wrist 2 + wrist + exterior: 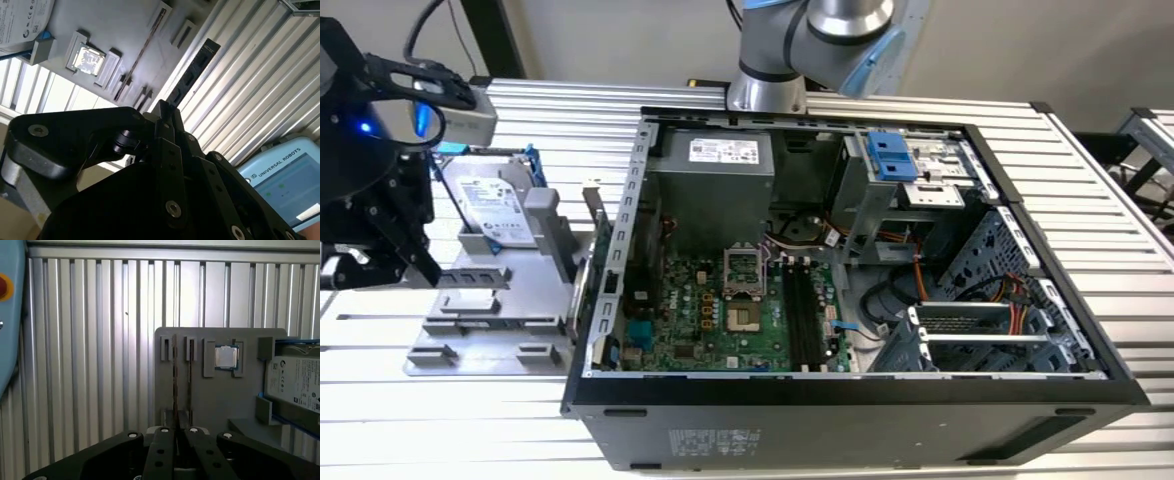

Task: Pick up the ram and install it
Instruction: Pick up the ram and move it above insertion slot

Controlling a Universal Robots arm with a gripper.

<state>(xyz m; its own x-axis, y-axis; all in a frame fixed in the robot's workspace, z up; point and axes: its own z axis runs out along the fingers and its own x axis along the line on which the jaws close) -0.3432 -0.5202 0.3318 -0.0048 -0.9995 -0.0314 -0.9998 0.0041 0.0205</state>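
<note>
Because its two black fingers (162, 445) are drawn almost together, with no more than a board's thickness between them, the gripper (165, 111) is plainly clamped on the ram (191, 73). It pinches one end of the dark stick, and the rest juts out free beyond the fingertips, with black chips showing along its face in the second wrist view. Seen edge-on in the first wrist view, the ram is a thin line running out from the fingers in front of the grey tray (215, 400). In that view it passes between the tray's two pairs of slot posts, just beside a second stick (190, 375) that stands in its own slot. The ram does not touch the tray. Past the second stick the tray carries a square CPU (226, 357) in a pocket and, further along, a silver drive (295, 382) with a blue bracket. In the exterior view the gripper hangs at the exterior view's left, over the tray, which lies on the ribbed desk (454, 420) near the edge on that side. The open case (854, 430) stands mid-desk just beside the tray, and the black memory slots (807, 315) on its board are well apart from the ram. A pale blue pendant (285, 180) shows near the gripper.
</note>
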